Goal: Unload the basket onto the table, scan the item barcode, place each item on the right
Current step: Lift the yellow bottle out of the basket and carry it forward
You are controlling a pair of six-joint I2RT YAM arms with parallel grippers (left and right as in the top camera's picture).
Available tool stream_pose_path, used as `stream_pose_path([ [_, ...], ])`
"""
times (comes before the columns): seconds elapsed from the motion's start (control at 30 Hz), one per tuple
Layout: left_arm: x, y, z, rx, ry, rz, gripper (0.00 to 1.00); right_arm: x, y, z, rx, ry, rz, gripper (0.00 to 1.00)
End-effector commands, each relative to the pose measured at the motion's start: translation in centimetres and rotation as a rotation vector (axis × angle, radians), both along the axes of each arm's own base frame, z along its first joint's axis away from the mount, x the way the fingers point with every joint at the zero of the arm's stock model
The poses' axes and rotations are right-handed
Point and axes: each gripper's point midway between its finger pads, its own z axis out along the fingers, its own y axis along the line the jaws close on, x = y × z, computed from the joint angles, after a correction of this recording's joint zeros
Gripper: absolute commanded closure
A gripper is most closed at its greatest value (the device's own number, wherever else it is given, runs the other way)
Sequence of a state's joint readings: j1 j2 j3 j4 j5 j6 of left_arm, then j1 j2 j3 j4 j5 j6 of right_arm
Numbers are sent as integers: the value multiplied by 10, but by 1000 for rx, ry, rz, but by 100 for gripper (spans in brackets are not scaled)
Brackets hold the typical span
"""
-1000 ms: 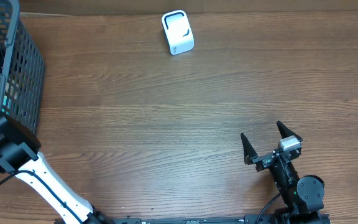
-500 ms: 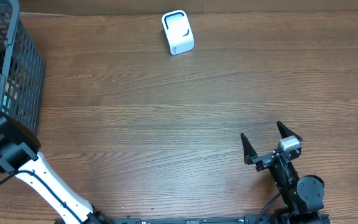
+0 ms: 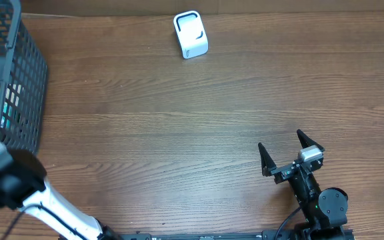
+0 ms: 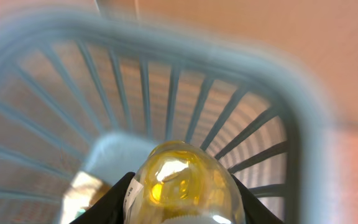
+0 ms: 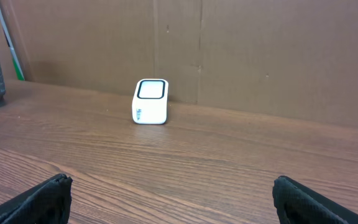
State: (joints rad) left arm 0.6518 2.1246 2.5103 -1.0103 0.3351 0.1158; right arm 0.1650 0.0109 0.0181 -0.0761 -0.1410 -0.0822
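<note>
- Where the table reaches its far left edge, a grey mesh basket stands with a few things inside. From overhead they are too cropped and blurred to name.
- Below the basket, the white left arm rises from the near edge of the table, its dark end next to the basket's near corner.
- From the left wrist, the left pincer grips a clear rounded bottle with yellow contents. One dark finger presses each side of it.
- The bottle hangs above the basket's open top, with the blurred ribs and rim of the basket all around it.
- Near the far edge of the table, about midway across, a small white scanner with a dark-framed top sits alone, well apart from the basket.
- Near the front edge on the right, the right pincer is spread wide and holds nothing, well above the bare wood.
- From the right wrist, its two dark fingers frame the scanner, which stands far ahead before a brown cardboard wall.
</note>
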Motion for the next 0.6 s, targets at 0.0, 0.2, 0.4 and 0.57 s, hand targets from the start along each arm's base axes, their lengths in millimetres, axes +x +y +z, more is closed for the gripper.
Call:
stream_pose_path([
  [0.0, -24, -47, 96, -34, -208, -13, 67, 1, -2, -2, -3, -1, -13, 0],
  [0.2, -45, -111, 136, -129, -272, -84, 66, 1, -2, -2, -3, -1, -13, 0],
  [0.4, -51, -188, 126, -186, -177, -206, 64, 1, -2, -2, -3, -1, -13, 0],
  [0.57, -49, -256, 93, -216, -21, -306, 64, 1, -2, -3, -3, -1, -13, 0],
])
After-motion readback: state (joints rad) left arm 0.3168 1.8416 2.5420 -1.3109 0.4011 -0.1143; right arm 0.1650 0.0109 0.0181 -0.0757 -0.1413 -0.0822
